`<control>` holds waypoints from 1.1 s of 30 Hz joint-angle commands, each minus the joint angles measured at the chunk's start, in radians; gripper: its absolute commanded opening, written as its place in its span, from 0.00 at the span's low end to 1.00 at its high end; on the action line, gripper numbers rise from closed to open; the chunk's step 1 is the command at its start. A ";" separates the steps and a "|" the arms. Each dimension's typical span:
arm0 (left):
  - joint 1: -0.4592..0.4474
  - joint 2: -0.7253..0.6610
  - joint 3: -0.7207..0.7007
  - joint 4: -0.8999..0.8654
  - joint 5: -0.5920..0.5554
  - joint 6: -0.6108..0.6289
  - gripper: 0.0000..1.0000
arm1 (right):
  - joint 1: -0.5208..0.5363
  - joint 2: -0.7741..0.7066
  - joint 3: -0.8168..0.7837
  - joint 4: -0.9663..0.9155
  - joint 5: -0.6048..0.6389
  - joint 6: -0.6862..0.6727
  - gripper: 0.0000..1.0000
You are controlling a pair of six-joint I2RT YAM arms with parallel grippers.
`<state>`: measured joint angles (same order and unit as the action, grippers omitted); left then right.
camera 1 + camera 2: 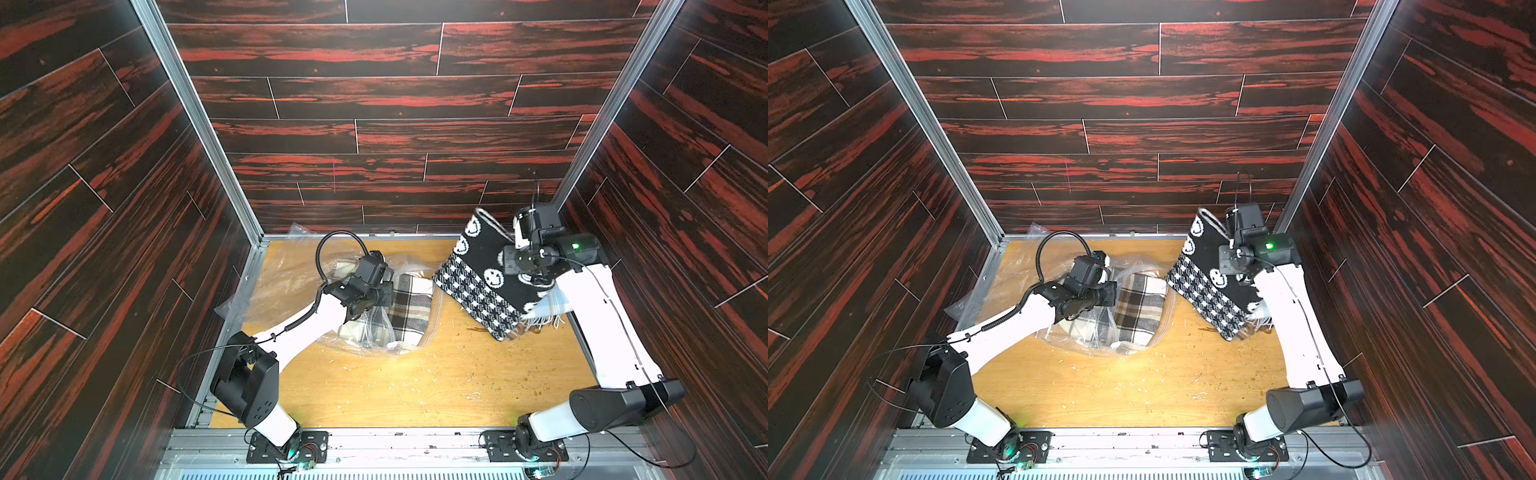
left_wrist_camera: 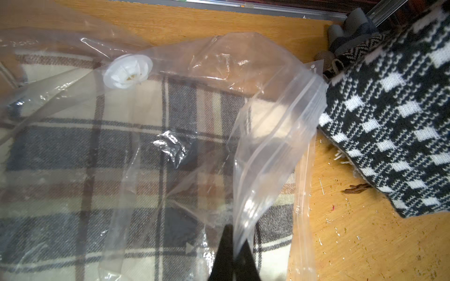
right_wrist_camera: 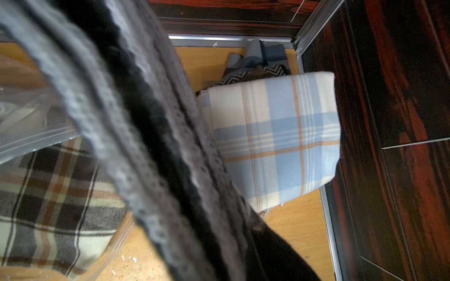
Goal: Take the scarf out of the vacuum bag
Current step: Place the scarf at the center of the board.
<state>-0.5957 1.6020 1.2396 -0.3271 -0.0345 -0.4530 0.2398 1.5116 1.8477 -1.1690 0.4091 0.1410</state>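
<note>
**Item 1, left:** vacuum bag, clear and crumpled on the table, with the white valve facing up. The left gripper is pressed together on the zip-seal rim.

**Item 2, centre:** brown plaid scarf, lying within the bag.

**Item 3, right:** black-and-white smiley scarf, outside the bag. It hangs from the right gripper, which pinches its upper edge, and its lower corner is low over the table.

**Hazards:**
- The slick film may slip from the left pinch, and the mouth would then collapse.
- The heavy knit may slide out of the right gripper's hold.
- The trailing corner may catch the bag rim and drag the bag.
</note>
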 commanded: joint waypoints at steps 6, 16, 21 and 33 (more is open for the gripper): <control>0.005 -0.041 -0.006 -0.026 -0.009 0.005 0.00 | -0.050 0.016 0.123 0.013 0.039 -0.008 0.03; 0.005 -0.043 -0.004 -0.031 -0.004 -0.002 0.00 | -0.175 -0.111 -0.213 0.401 0.126 0.056 0.02; 0.005 -0.048 -0.003 -0.041 -0.007 0.002 0.00 | -0.243 -0.151 -0.358 0.618 0.175 0.083 0.02; 0.005 -0.053 -0.002 -0.044 -0.015 0.000 0.00 | -0.398 -0.077 -0.470 0.818 0.167 0.082 0.05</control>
<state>-0.5957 1.5875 1.2396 -0.3450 -0.0360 -0.4534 -0.1272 1.4162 1.3743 -0.4728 0.5655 0.2047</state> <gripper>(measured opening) 0.053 0.073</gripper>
